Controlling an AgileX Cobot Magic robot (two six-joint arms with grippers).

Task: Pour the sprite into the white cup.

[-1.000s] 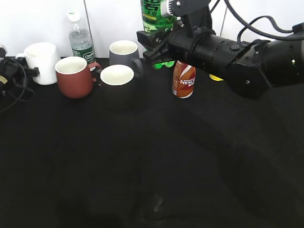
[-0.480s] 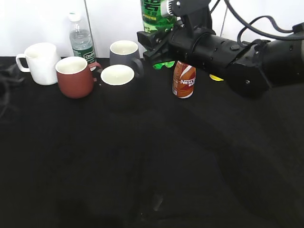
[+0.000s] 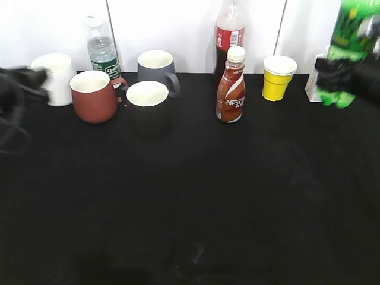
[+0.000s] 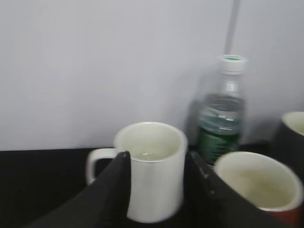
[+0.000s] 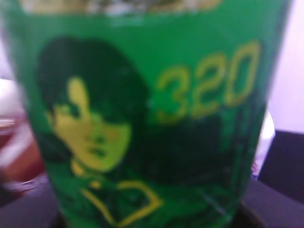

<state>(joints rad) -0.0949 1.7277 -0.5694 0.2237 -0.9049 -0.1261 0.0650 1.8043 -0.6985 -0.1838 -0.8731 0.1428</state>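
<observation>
Gripping the sprite (image 3: pixel 349 47) aloft at far right, right tool (image 3: pixel 347 74), left tool (image 4: pixel 159 190) open, short of the white cup (image 4: pixel 152 168)

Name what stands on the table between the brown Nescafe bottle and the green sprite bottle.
In the exterior view, a yellow paper cup stands between the Nescafe bottle and the sprite, toward the back wall.

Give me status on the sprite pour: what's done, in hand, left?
Done: the sprite is off the table, held by the right gripper at the far right edge. In hand: the left gripper is empty, still short of the white cup. Left: bringing bottle and cup together and pouring; they're at opposite ends.
</observation>
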